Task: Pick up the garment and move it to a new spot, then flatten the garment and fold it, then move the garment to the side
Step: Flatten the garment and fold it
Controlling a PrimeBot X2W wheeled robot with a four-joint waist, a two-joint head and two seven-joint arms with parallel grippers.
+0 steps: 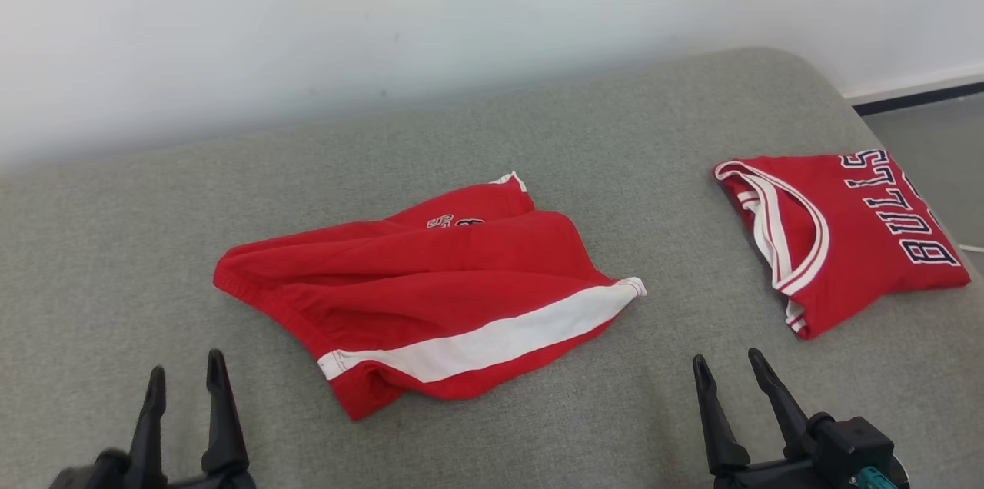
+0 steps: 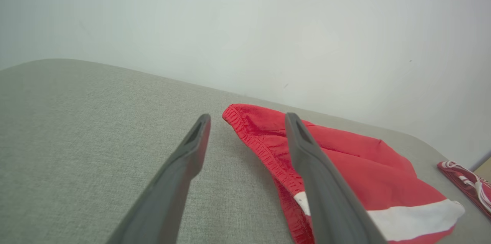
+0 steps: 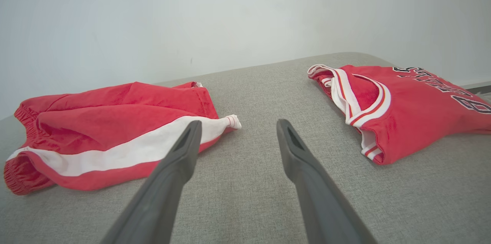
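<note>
Shorts (image 1: 430, 297) lie rumpled mid-cushion (image 1: 115, 243), left of the folded jersey (image 1: 853, 235). My left gripper (image 1: 187, 363) and right gripper (image 1: 727, 356) sit near-side, fingers apart and empty, flanking the cloth; positioned, I judge, for flattening grasps.

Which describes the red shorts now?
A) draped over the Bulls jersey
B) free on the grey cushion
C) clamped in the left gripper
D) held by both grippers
B: the red shorts lie on the grey cushion, left gripper and right gripper open, short of them.
</note>
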